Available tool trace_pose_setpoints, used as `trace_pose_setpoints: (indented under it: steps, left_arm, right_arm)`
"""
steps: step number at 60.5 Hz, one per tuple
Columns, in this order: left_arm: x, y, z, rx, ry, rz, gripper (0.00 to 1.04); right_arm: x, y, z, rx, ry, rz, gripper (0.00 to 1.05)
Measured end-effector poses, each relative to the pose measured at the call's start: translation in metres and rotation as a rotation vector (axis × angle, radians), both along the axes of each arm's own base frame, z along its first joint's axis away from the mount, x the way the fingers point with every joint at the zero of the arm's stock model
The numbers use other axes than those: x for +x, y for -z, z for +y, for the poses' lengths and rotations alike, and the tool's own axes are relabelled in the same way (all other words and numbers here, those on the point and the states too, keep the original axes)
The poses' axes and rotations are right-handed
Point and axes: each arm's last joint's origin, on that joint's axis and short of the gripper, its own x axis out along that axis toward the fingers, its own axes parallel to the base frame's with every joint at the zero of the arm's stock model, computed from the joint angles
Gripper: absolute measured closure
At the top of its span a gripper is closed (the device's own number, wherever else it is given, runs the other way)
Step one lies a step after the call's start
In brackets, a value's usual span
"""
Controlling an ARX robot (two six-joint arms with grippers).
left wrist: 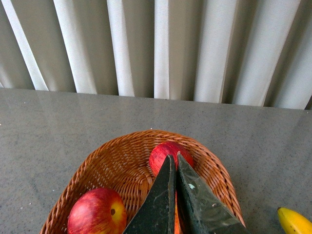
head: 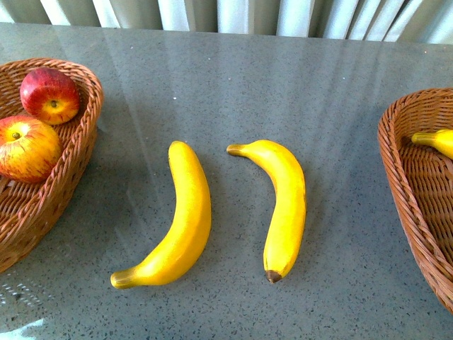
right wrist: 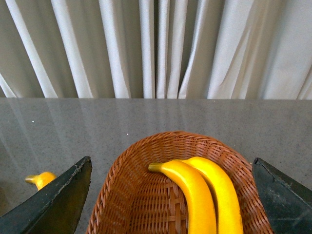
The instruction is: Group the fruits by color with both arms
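- Front view, dead centre: two loose bananas on the table [head: 233,85]. The left banana [head: 185,219] curls with its stem end down at seven o'clock. The right banana [head: 283,202] points its brown tip to six o'clock. They lie near each other, not touching.
- At nine o'clock the left basket [head: 83,145] holds the far apple [head: 49,95] and the near apple [head: 27,149], close together. The reds look sorted.
- At three o'clock sits the right basket [head: 396,163]. The right wrist view shows a banana pair [right wrist: 195,195] lying side by side in it, touching.
- The left gripper [left wrist: 174,158] hangs over the apple basket, fingers pressed together with barely a sliver between them, gripping nothing.
- The right gripper [right wrist: 171,160] hovers above the banana basket, spread wide and empty.
- Handling, as I read it: the loose bananas look light, firm and glossy, so likely slippery. Being curved, one could pivot or roll if caught off-centre.
- The best hold looks like the thick middle, with the jaws across the narrow width. The tapering ends look likely to squirt out.
- The surface is grey, speckled and polished enough to mirror pale streaks, so a nudged banana may well slide.
- Beyond the far edge at twelve o'clock hangs a pale pleated curtain [right wrist: 156,48].
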Motion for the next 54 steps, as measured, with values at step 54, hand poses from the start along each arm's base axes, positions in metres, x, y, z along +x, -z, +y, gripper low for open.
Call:
trace_pose_setpoints:
  steps: [54]
  left_arm:
    - [-0.049, -0.008, 0.000, 0.001, 0.000, -0.025, 1.03]
  right_arm:
    - [0.000, 0.000, 0.000, 0.000, 0.000, 0.000, 0.09]
